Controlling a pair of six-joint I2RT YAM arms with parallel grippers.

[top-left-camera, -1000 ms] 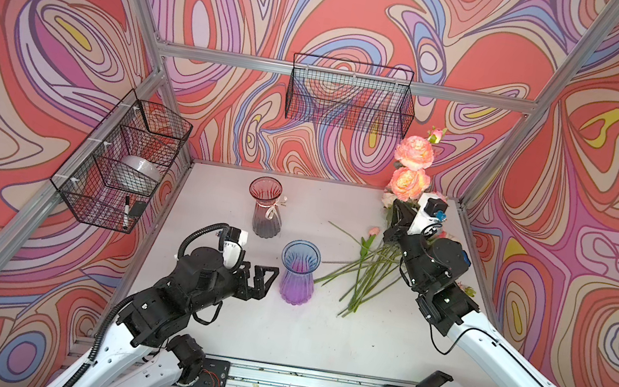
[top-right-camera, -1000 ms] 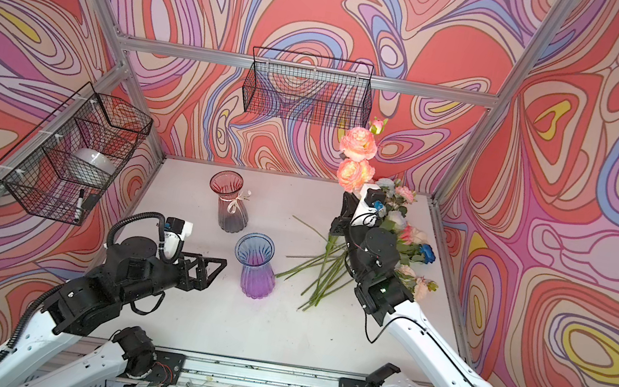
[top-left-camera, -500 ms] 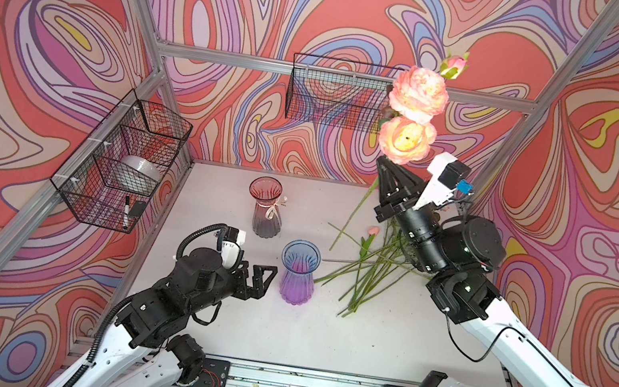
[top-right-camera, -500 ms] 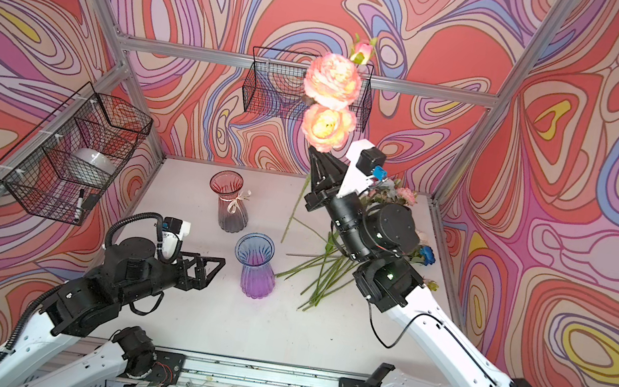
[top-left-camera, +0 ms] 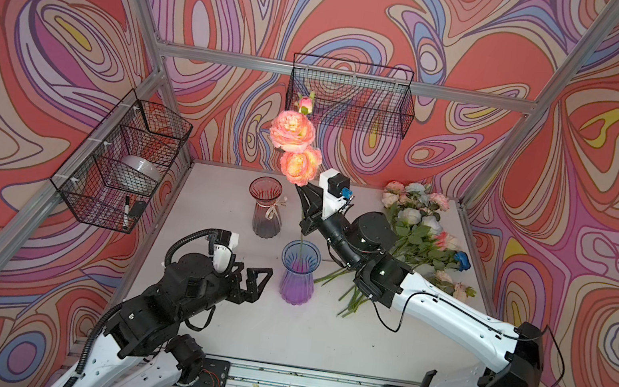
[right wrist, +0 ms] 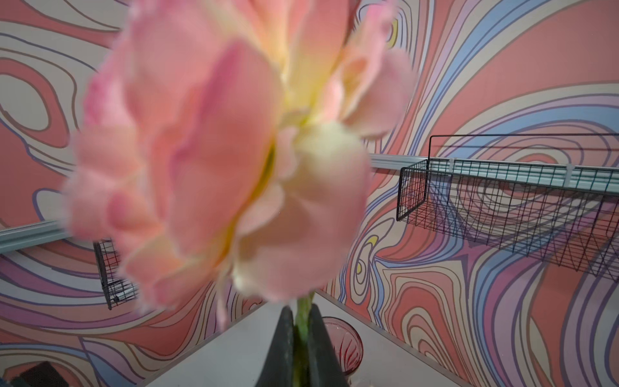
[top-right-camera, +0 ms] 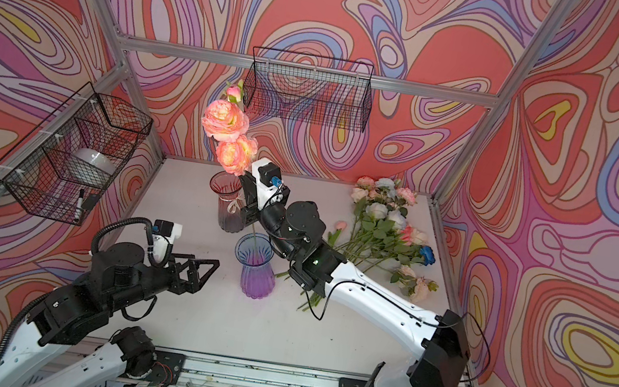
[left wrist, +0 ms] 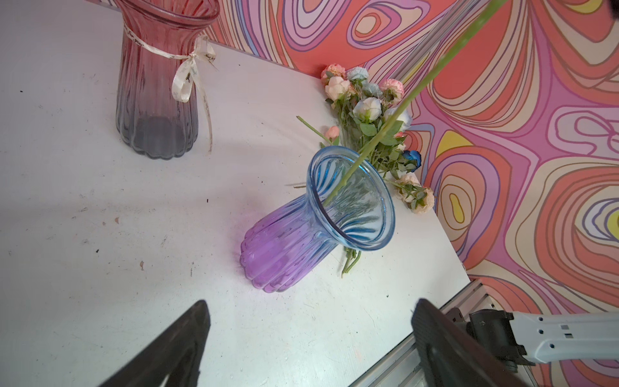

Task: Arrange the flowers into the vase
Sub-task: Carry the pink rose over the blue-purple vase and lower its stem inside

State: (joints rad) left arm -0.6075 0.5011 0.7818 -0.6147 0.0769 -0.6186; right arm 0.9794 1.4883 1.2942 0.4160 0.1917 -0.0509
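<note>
Swirl-patterned walls (top-left-camera: 74, 18) ring a white tabletop (top-left-camera: 276, 336); at frame centre the right gripper (top-left-camera: 305, 198), clamped on a peach stem (top-left-camera: 293, 134), holds it upright so its tip enters the blue-purple vase (top-left-camera: 298, 275); other flowers (top-left-camera: 416, 228) lie centre-right; the left gripper (top-left-camera: 263, 277), spread wide and empty, hovers beside the vase.

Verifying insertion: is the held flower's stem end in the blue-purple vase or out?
In. Left wrist view shows the stem crossing the rim of the blue-purple vase and ending inside its mouth, right gripper shut on it.
</note>
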